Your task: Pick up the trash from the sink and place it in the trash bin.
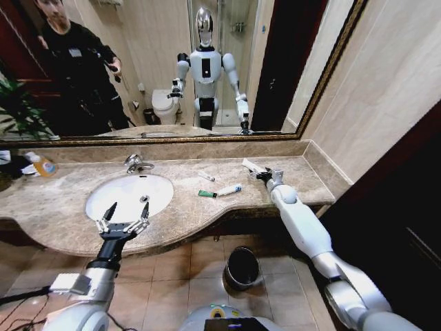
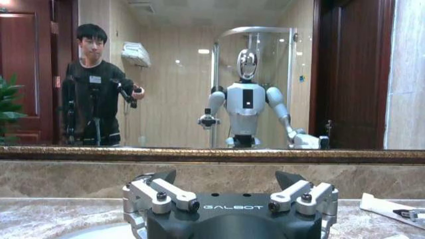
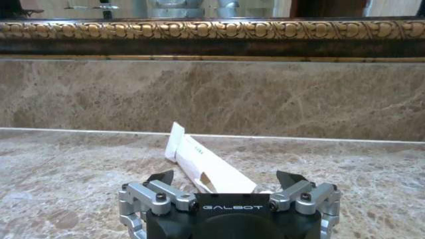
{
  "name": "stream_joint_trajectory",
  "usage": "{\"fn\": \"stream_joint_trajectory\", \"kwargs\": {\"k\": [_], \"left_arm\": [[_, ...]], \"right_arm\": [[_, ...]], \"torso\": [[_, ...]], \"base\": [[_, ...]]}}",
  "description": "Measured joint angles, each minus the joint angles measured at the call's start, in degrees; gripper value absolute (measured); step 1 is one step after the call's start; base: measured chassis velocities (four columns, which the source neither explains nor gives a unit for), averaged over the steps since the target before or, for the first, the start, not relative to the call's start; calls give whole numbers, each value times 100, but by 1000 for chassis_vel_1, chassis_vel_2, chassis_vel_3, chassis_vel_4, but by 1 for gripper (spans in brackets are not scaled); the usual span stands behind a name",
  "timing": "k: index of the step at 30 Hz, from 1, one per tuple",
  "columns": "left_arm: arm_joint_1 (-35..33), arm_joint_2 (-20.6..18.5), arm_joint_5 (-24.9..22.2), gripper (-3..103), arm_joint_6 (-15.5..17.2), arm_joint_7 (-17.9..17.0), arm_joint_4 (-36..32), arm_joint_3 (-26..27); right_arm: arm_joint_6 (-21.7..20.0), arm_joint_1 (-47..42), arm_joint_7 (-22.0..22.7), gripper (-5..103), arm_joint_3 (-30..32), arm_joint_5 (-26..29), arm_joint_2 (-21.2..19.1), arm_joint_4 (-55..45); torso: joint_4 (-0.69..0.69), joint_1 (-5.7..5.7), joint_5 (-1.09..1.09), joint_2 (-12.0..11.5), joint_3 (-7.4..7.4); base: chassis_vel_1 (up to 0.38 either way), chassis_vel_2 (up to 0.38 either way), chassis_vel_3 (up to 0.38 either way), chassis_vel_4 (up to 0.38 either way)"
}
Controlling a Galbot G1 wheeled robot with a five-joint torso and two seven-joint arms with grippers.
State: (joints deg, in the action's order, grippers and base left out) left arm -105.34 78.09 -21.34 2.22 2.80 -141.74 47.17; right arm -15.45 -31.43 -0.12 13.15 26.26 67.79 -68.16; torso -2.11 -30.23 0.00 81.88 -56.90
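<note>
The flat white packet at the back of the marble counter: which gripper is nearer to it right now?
Right. The right gripper is open right at the flat white packet, jaws on either side of its near end. The left gripper hangs open over the white oval sink, well away.

A clear bottle of orange liquid (image 1: 43, 165) stands beside a potted plant (image 1: 17, 110).
</note>
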Motion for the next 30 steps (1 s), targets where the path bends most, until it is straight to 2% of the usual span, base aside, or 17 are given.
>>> {"fn": "stream_joint_trajectory", "kwargs": {"k": [11,12,13,15,16,19,20,22,25,27,28,30], "left_arm": [[0,0,0,100,0,0,0,0],[0,0,0,100,0,0,0,0],[0,0,0,100,0,0,0,0],[0,0,0,100,0,0,0,0],[0,0,0,100,0,0,0,0],[0,0,0,100,0,0,0,0],[0,0,0,100,0,0,0,0],[0,0,0,100,0,0,0,0],[0,0,0,100,0,0,0,0],[0,0,0,100,0,0,0,0],[0,0,0,100,0,0,0,0],[0,0,0,100,0,0,0,0]], "right_arm": [[-64,-36,-263,102,99,-147,13,85],[-93,-54,-347,97,130,-183,28,87],[-108,-65,-384,97,146,-198,41,87],[-112,-81,-436,87,152,-229,64,89],[-112,-81,-436,87,152,-229,64,89],[-71,-85,-557,71,162,-267,102,134],[-71,-85,-557,71,162,-267,102,134],[-40,-85,-586,60,168,-299,137,160],[-27,-86,-580,55,168,-313,158,161],[-18,-108,-558,43,167,-350,191,148],[-18,-108,-558,43,167,-350,191,148],[-16,-146,-507,33,161,-366,221,80]], "torso": [[0,0,1,0,0],[0,0,1,0,0],[0,0,0,0,0],[0,0,0,0,0],[0,0,0,0,0],[0,0,0,1,0],[0,0,0,1,0],[0,0,0,1,0],[0,0,0,1,0],[0,0,0,1,0],[0,0,0,1,0],[0,0,0,1,0]], "base": [[0,0,0,0],[0,0,0,0],[0,0,0,0],[0,0,0,0],[0,0,0,0],[0,0,0,0],[0,0,0,0],[0,0,0,0],[0,0,0,0],[0,0,0,0],[0,0,0,0],[0,0,0,0]]}}
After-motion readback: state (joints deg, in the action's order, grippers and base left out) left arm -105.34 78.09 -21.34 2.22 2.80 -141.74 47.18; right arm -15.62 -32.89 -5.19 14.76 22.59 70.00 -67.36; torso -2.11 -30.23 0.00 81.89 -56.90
